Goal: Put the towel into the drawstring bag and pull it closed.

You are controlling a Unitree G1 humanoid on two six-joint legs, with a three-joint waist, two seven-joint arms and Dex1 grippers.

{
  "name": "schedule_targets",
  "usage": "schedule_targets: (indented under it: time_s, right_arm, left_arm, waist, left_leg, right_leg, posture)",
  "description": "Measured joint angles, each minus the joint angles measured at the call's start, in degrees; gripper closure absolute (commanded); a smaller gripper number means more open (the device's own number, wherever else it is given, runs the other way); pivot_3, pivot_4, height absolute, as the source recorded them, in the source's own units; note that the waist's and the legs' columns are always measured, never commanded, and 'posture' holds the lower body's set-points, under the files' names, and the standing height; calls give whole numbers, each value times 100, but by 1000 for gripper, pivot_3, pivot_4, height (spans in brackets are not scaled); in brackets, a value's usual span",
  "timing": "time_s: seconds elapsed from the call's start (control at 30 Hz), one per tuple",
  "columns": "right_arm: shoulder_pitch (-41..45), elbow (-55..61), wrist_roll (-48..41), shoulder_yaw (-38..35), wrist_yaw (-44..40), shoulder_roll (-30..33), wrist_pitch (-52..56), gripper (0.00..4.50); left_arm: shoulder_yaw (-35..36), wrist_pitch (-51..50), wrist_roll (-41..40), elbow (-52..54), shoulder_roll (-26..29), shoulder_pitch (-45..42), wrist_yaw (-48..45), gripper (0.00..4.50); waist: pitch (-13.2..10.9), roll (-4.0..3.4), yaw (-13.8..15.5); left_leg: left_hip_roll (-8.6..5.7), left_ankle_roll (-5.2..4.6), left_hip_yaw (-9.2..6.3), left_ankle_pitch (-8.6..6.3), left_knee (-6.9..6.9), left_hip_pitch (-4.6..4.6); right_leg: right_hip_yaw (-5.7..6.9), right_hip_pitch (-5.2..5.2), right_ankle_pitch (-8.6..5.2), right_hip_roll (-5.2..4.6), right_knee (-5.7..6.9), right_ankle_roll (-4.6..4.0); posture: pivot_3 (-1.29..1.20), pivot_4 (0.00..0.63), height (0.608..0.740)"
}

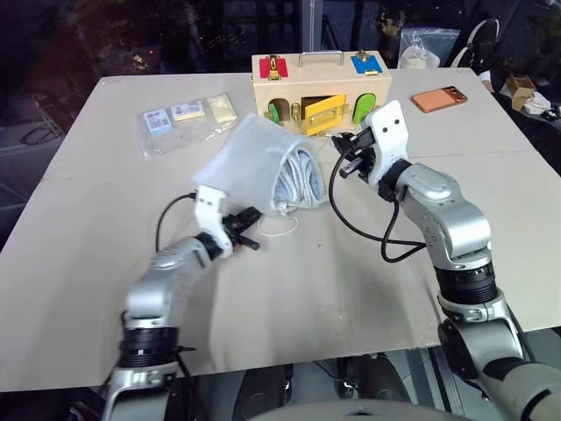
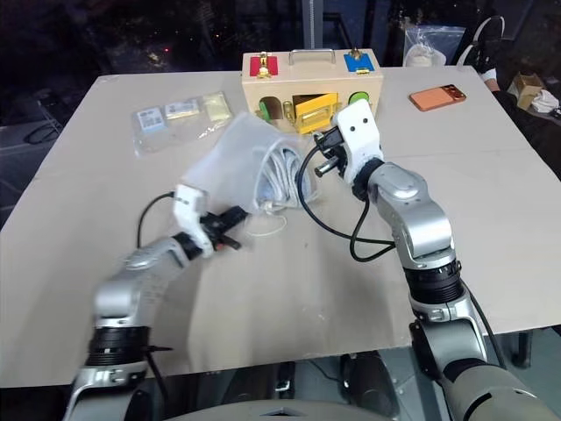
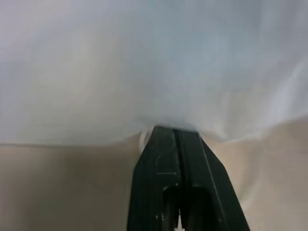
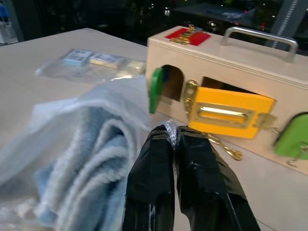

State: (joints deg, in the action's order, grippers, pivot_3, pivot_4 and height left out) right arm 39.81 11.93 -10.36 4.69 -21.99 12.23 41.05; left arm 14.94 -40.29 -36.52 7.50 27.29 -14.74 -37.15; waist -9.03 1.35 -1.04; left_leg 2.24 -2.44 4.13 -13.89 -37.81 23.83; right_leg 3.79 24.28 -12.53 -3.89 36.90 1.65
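Observation:
The white semi-translucent drawstring bag lies bunched at the table's middle, with the pale blue towel folded inside it. My right gripper is level at the bag's right side. In the right wrist view it is shut on a crinkled bit of the bag's edge, and the towel shows through the fabric just beyond. My left gripper is at the bag's near left corner. In the left wrist view it is shut, with the bag's fabric smooth just beyond its tips. A thin white cord loops on the table beside it.
A wooden latch box with yellow and green doors stands right behind the bag. A clear plastic bag with small packets lies at the back left, and a flat orange case at the back right. The table's front edge is near.

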Motion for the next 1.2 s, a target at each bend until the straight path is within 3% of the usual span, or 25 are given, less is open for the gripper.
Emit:
schedule_targets:
  time_s: [0.1, 0.17, 0.27, 0.33, 0.4, 0.5, 0.6, 0.77, 1.03, 1.13, 1.2]
  right_arm:
    - [215, 3, -91, -128, -10, 27, 0, 4500]
    - [301, 4, -151, -140, -21, 28, 0, 4500]
    - [311, 4, -185, -130, -32, 20, 1, 4500]
    - [404, 4, -271, -133, -45, -24, 26, 4500]
    - [538, 12, -353, -131, -32, -97, 65, 4500]
    - [658, 52, -426, -132, 7, -139, 128, 4500]
    - [681, 53, -476, -161, 37, -135, 142, 4500]
    - [633, 42, -487, -162, 60, -110, 140, 4500]
    - [273, -185, -366, -123, 116, -16, 120, 4500]
    - [272, -184, -365, -121, 117, -27, 117, 4500]
    - [267, -184, -364, -119, 119, -29, 115, 4500]
  left_arm:
    - [712, -739, -785, 37, 647, -269, -149, 4440]
    - [711, -1076, -927, 103, 1055, -231, -293, 4440]
    - [595, -1277, -986, 196, 1128, -83, -402, 4440]
    - [-254, -1629, -1061, 1096, 903, 442, -296, 4440]
    - [-914, -1500, -821, 1301, 517, 606, -124, 4440]
    - [-1498, -1058, -333, 1319, 225, 634, 21, 3586]
    - [-1693, -635, 138, 978, -103, 431, 285, 2289]
    - [-1713, -208, 438, 179, -1074, -157, 792, 2289]
    - [-1847, 348, 1091, -156, -1455, -231, 1146, 2289]
    - [-2022, 482, 1272, -228, -1558, -263, 1129, 3136]
    - [-2045, 517, 1285, -291, -1592, -263, 1095, 4084]
  waist:
    - [-1, -2, 8]
    - [-1, -2, 6]
    - [-1, 0, 32]
    - [-2, -2, 33]
    - [-1, 0, 28]
    - [-2, 0, 30]
    - [0, -5, 37]
    - [2, -1, 46]
    - [2, -1, 39]
    - [2, -1, 42]
    - [2, -1, 40]
  left_leg:
    - [-4, -1, -2, -1, 1, -3]
    - [-9, -1, 5, -1, 1, -5]
    - [-12, -1, 6, -1, 1, 2]
    - [-15, -1, 12, -1, 1, 0]
    - [-12, -1, 8, -1, 1, 0]
    - [-6, 1, -5, 0, 7, -5]
    - [-6, -17, -5, -10, 8, -10]
    - [-12, -19, 4, -11, -3, 0]
    - [-11, -10, 9, -5, 0, -1]
    - [-11, -28, 9, -16, -1, -3]
    - [-11, -29, 9, -16, -4, -3]
  right_leg:
    - [1, -3, -1, 5, -2, 1]
    - [-4, -6, -1, 1, -7, 1]
    - [-4, -5, -1, -6, -11, 1]
    - [-11, -6, -1, -15, -12, 1]
    - [-11, -6, 0, -11, -9, 0]
    - [-8, -5, -1, 0, -3, -4]
    - [-3, -6, -1, 5, 0, -6]
    - [-7, -8, 1, 1, -9, -1]
    - [-8, -6, 1, 0, -7, -1]
    - [-8, -7, 1, 0, -6, -1]
    - [-9, -7, 1, 1, -6, -1]
  posture:
    - [0, 150, 740]
    - [0, 150, 740]
    - [0, 150, 740]
    - [0, 150, 740]
    - [0, 150, 740]
    - [0, 150, 740]
    - [0, 150, 740]
    - [0, 150, 740]
    - [0, 150, 740]
    - [0, 150, 740]
    - [0, 150, 740]
